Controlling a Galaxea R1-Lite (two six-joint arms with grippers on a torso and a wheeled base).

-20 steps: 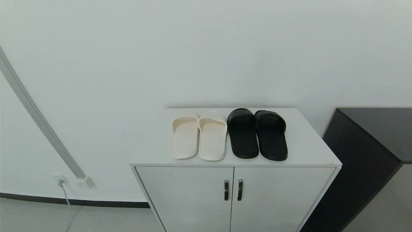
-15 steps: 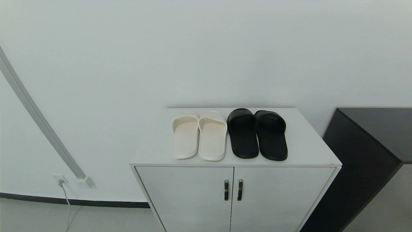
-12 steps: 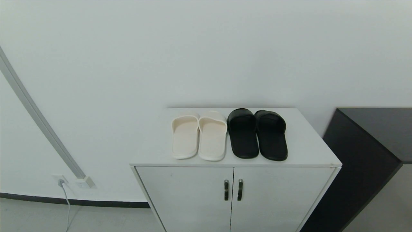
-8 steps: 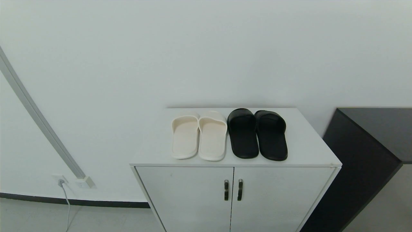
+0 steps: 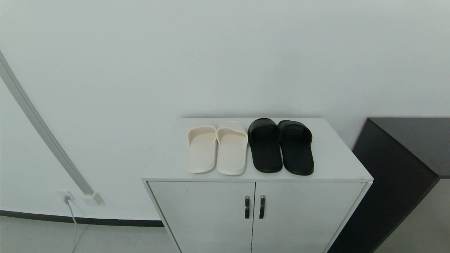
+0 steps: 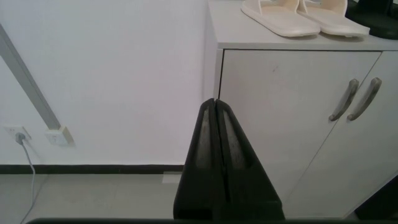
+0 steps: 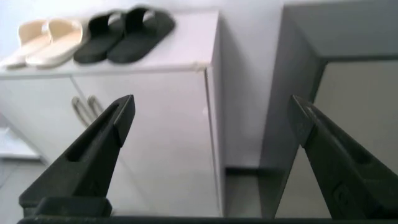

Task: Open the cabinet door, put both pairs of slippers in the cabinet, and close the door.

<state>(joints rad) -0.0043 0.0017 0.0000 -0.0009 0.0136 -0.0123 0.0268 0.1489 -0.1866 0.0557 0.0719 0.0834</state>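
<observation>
A white cabinet (image 5: 197,165) stands against the wall with both doors shut and two dark handles (image 5: 254,207) at the middle seam. On its top lie a cream pair of slippers (image 5: 217,149) on the left and a black pair of slippers (image 5: 280,147) on the right, side by side. My left gripper (image 6: 215,112) is shut, its fingers pressed together, held low in front of the cabinet's left corner (image 6: 219,56). My right gripper (image 7: 211,112) is open wide, held low off the cabinet's right side (image 7: 208,124), with nothing between its fingers.
A dark cabinet (image 5: 397,175) stands close to the right of the white one. On the left wall a grey cable duct (image 5: 38,126) runs down to a socket with a plugged cable (image 5: 70,211). Floor space lies left of the cabinet.
</observation>
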